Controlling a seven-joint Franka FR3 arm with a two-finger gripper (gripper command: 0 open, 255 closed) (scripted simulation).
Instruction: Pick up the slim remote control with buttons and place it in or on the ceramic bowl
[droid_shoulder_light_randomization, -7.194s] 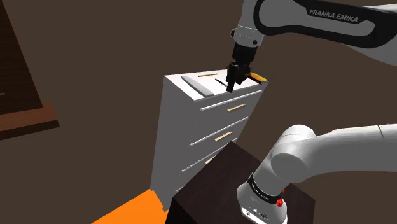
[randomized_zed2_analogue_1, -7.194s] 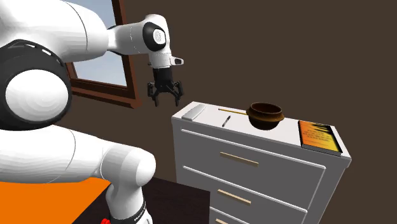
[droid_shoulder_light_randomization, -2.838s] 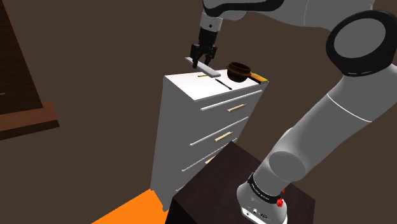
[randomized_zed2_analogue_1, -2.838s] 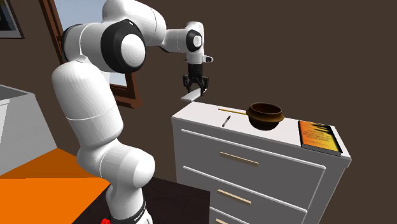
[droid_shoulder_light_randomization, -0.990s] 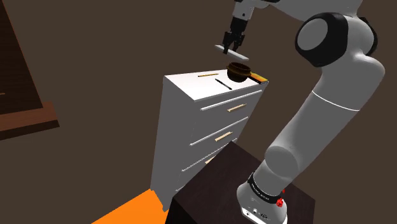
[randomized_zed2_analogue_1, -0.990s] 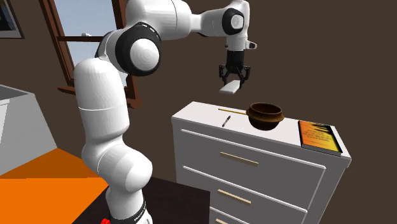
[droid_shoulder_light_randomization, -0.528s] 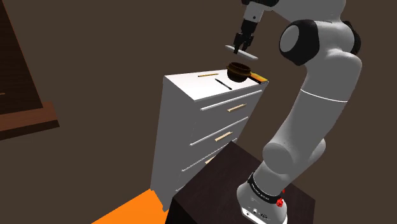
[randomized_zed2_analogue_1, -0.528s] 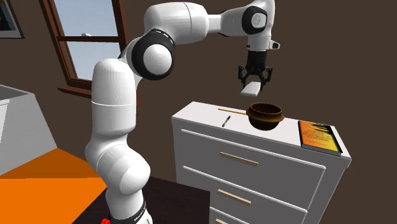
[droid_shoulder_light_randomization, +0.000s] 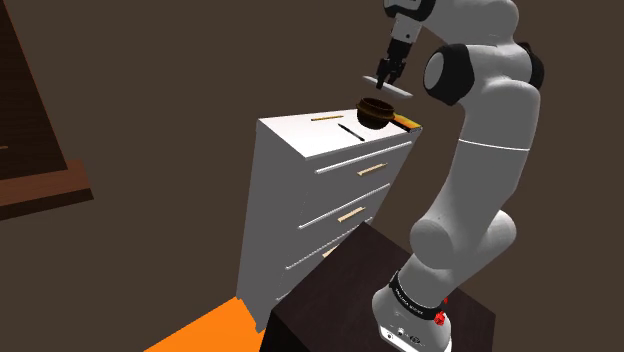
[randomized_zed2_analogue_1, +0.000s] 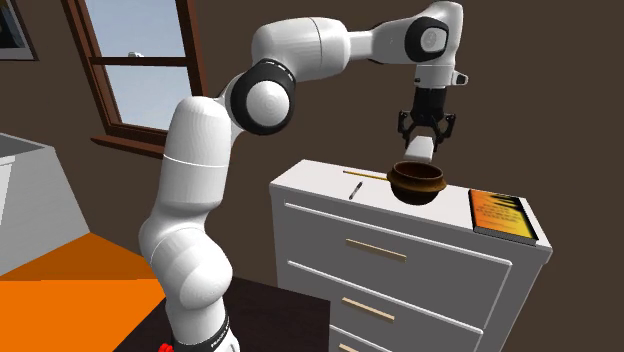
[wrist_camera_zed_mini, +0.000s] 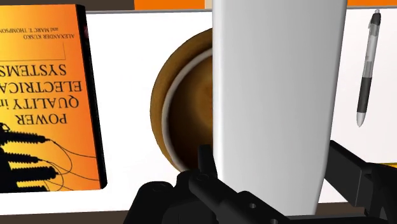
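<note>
Pincer (randomized_zed2_analogue_1: 426, 135) clenched on white remote (wrist_camera_zed_mini: 277, 95), held level, lengthwise over brown bowl (wrist_camera_zed_mini: 186, 108)

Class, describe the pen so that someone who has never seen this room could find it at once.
Find the white chest of drawers. On its top, to the second exterior view's left of the brown bowl, lies the pen. It is slim and dark grey, unlike the tan stick beside it.

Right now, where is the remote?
Right of middle in the second exterior view, the white remote hangs in the hand, just above the brown bowl on the dresser.
</note>
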